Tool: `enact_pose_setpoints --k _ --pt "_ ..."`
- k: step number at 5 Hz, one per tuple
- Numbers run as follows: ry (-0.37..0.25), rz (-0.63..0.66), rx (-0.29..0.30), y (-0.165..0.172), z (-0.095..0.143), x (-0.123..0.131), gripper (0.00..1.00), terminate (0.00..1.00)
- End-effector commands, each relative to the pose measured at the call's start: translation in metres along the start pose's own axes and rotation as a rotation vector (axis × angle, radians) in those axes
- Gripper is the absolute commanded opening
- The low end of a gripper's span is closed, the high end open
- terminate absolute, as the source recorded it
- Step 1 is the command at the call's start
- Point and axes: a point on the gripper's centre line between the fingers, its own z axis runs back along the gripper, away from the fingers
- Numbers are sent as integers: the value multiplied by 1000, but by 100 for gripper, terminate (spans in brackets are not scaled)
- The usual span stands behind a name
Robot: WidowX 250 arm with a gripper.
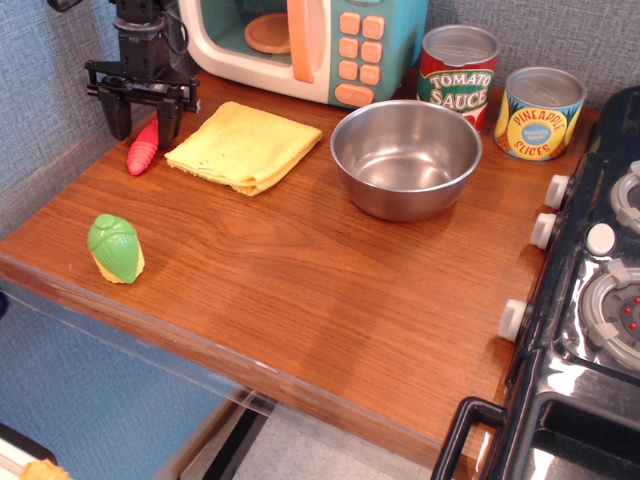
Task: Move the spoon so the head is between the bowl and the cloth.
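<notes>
Gripper (144, 127) spread wide, straddling the spoon (142, 148) at the counter's back left corner.

The two black fingers (120, 115) stand well apart, one on each side of the red ribbed handle, which pokes out below and toward the camera; whether either finger touches it cannot be told, and nothing is clasped. The head is hidden behind the gripper. The yellow cloth (245, 146) lies just to its right, the steel bowl (406, 157) farther right beyond that, and a green toy (115, 247) sits well in front of it.
</notes>
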Motion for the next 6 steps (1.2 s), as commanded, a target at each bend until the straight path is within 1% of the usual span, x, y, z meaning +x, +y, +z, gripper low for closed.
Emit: enact_pose_setpoints --k 1,2,3,4,5,6 --pt "-45 36 -11 15 16 -6 0 0" --pt "-85 54 -21 21 37 -6 0 0" --pt "-219 114 -33 32 85 -11 0 0" --pt "-326 95 -13 17 136 -35 0 0" --pt "-318 -43 -63 -17 150 -65 0 0" --pt "-284 -222 -68 -56 132 -104 0 0"
